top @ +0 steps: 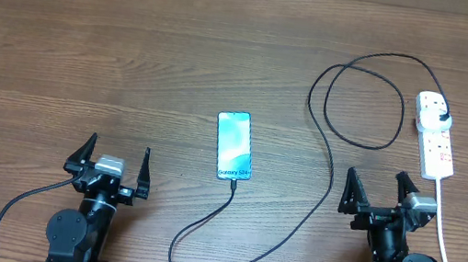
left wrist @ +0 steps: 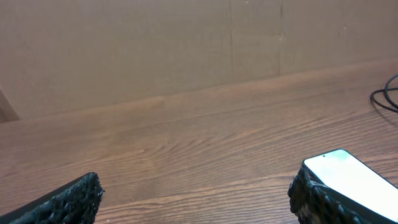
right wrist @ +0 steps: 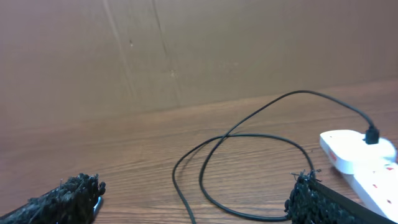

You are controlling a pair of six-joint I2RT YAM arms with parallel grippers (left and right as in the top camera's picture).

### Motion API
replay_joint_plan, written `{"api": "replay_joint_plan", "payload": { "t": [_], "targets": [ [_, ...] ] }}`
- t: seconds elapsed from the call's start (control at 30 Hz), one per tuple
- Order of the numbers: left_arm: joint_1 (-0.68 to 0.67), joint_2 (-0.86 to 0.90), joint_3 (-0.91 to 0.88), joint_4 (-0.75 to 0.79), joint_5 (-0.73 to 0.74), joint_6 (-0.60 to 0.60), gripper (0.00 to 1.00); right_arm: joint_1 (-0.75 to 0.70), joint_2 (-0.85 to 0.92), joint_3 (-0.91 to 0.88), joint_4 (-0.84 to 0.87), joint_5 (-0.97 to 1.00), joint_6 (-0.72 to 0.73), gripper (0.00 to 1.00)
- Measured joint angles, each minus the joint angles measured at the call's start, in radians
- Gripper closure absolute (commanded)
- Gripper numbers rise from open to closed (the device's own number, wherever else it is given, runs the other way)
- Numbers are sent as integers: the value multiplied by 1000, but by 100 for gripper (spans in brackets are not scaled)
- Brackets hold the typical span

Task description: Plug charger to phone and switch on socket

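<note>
Jaws on both arms stand wide apart, and you are holding nothing with either. Your left gripper (top: pixel 118 147) sits over bare wood near the front edge of the table (top: pixel 136 42), and its wrist view shows the two black fingers (left wrist: pixel 68 202) spread to the corners of the picture. The far end of the phone (left wrist: pixel 351 180) shows just past the right one. Your right gripper (top: pixel 376 175) sits at the other side, its fingers (right wrist: pixel 323 202) equally spread. From overhead you see the phone (top: pixel 234 146) lying flat, screen up and lit light blue. It lies between the two arms, nearer the left one and a little farther from the front edge than either gripper. The charger (top: pixel 330 175) meets the phone's near end with its small tip, though you cannot tell from here whether the tip is fully seated. From there the black cable curves toward the front edge, swings right, climbs past the right gripper and makes a loose loop. It ends in a black plug (top: pixel 442 117) set in the far end of the socket (top: pixel 435 135). The socket lies on the table just beyond and to the right of your right gripper, apart from it. It carries small red marks, but you cannot read the switch position. Its thick white cord (top: pixel 447 247) runs from its near end toward the front edge, past the right arm. In the right wrist view the loop (right wrist: pixel 249 134) lies ahead and the socket (right wrist: pixel 367 168) is at the right edge.
</note>
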Motion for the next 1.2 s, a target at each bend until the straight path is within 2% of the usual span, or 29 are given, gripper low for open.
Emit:
{"api": "replay_joint_plan", "payload": {
  "t": [1.2],
  "targets": [
    [0,0,0,0,0,0,0,0,0,0,-2,26,-45,0]
  ]
}}
